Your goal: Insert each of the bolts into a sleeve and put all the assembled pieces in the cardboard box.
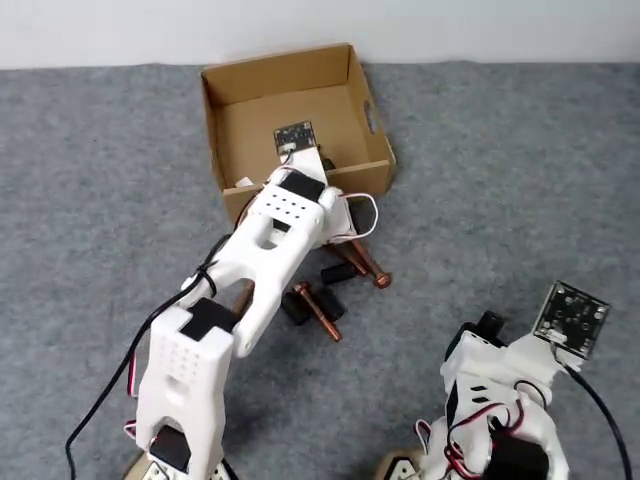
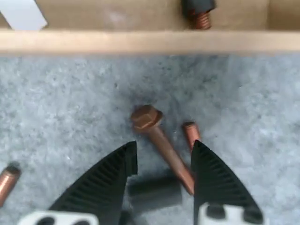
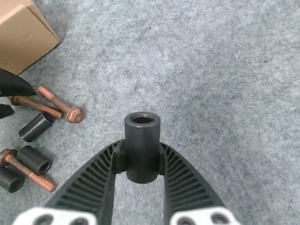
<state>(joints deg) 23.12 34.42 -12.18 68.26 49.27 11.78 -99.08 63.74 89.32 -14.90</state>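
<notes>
Your right jaws are closed tight on a black sleeve (image 3: 142,140). They grip it from both sides around its lower half, and it stands upright between them with its open bore facing up. The grey table (image 3: 225,70) is beneath it, and that sleeve sits well apart from the loose parts. In the high view your right arm (image 1: 500,400) is tucked at the near edge of the table, away from the cardboard box (image 1: 280,75).

Over to the left now: your left arm (image 1: 270,250) stretches out to the box's near wall, and the left jaws are spread wide, holding nothing. They point down at the table just short of that wall. Between them lies a copper bolt (image 2: 146,117), hex head toward the box, shank slanting back toward the inner face of one jaw. I can't tell you whether it touches. Deeper between the jaws, a second sleeve (image 2: 154,192) lies on its side. The end of another bolt (image 2: 190,131) pokes out right beside one jaw tip.

Inside the box, just past the wall, there's an assembled piece (image 2: 199,11): a dark sleeve with copper thread sticking out.

From above, a long bolt (image 1: 318,312) and a stubby sleeve (image 1: 296,308) lie just beside each other on the table, near the left arm.
</notes>
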